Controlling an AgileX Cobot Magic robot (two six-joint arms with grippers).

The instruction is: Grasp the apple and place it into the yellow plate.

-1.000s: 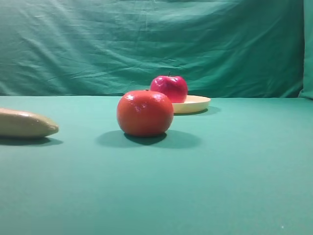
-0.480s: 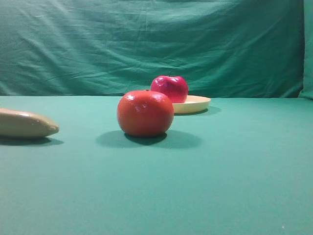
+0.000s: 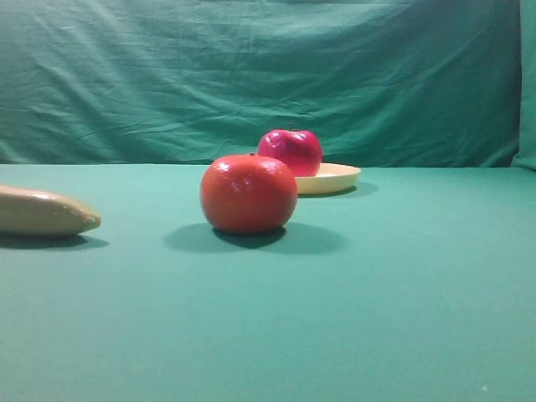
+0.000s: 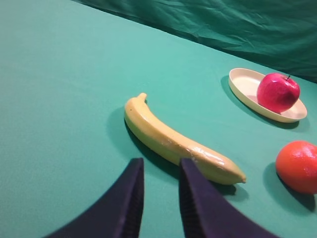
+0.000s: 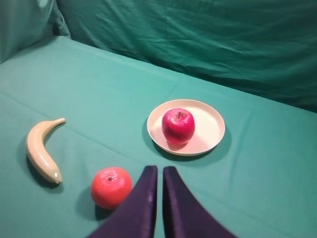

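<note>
The glossy red apple [image 3: 291, 151] rests inside the pale yellow plate [image 3: 337, 177] at the back of the green table, upright with its stem up. From above, the apple [image 5: 178, 126] sits left of centre on the plate [image 5: 210, 126]. My right gripper [image 5: 159, 171] hovers in front of the plate, shut and holding nothing. My left gripper [image 4: 161, 163] is far from the apple [image 4: 277, 92] and the plate [image 4: 242, 82], above the table near the banana. Its fingers stand slightly apart with nothing between them. Neither gripper shows in the exterior high view.
An orange-red round fruit [image 3: 248, 193] stands in front of the plate, left of my right gripper. A pale yellow banana [image 4: 168, 139] lies at the left, just ahead of my left gripper. Green cloth covers the table and the back wall.
</note>
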